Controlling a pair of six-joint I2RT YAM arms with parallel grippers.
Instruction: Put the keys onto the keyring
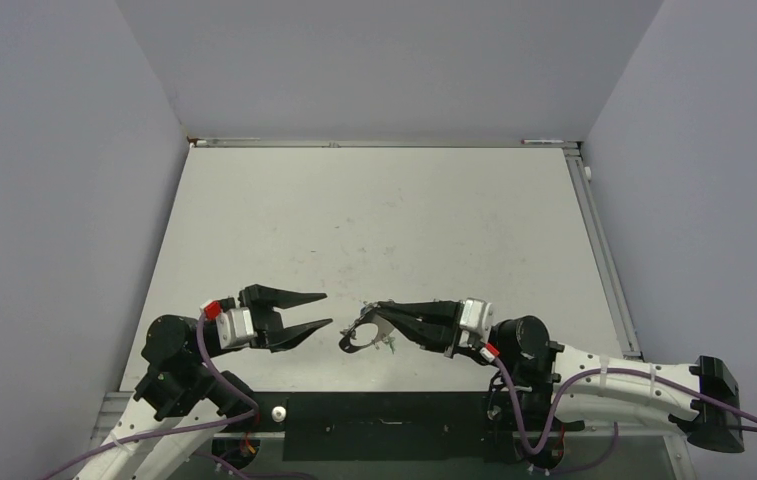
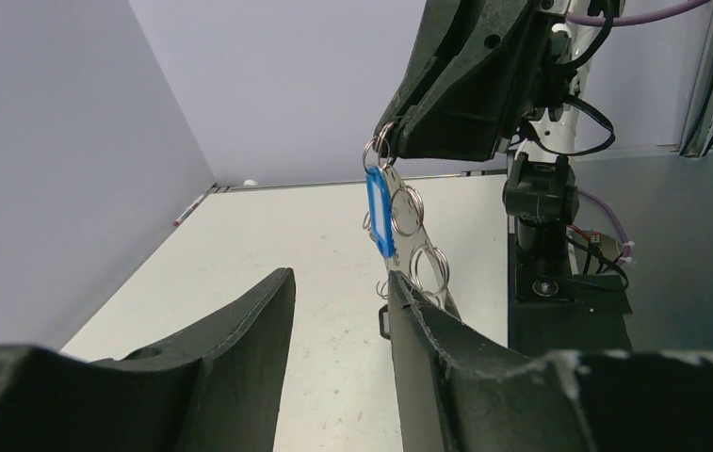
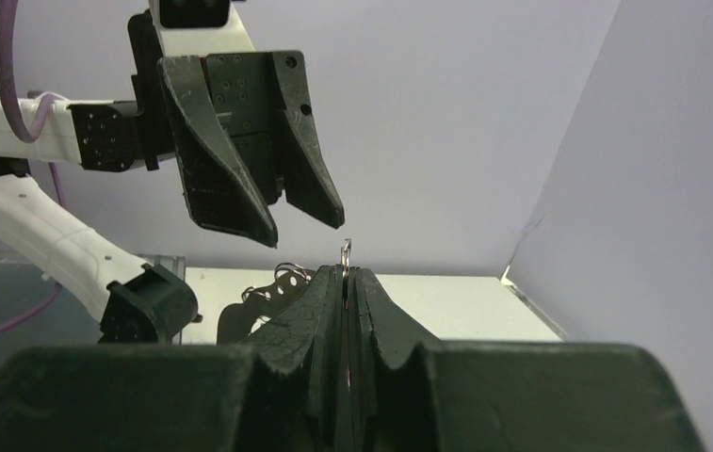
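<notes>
My right gripper point(image 1: 372, 309) point(image 3: 346, 270) is shut on the keyring, a thin silvery wire point(image 3: 346, 250) whose edge pokes out above the fingertips. Below the grip hangs a bunch point(image 1: 358, 335): a flat silvery strip with holes point(image 2: 415, 247), small wire rings and a blue key point(image 2: 380, 212) tag. A green speck point(image 1: 391, 344), likely the green key's cap, shows beside the bunch; I cannot tell whether it hangs or lies on the table. My left gripper point(image 1: 326, 308) point(image 2: 340, 278) is open and holds nothing. It faces the bunch, with its right finger point(image 2: 409, 311) just short of the lowest ring.
The white tabletop point(image 1: 384, 220) stretches away behind both grippers, walled in by grey panels on three sides. A metal rail point(image 1: 604, 250) runs along its right edge. The black base plate point(image 1: 384, 425) lies at the near edge between the arm mounts.
</notes>
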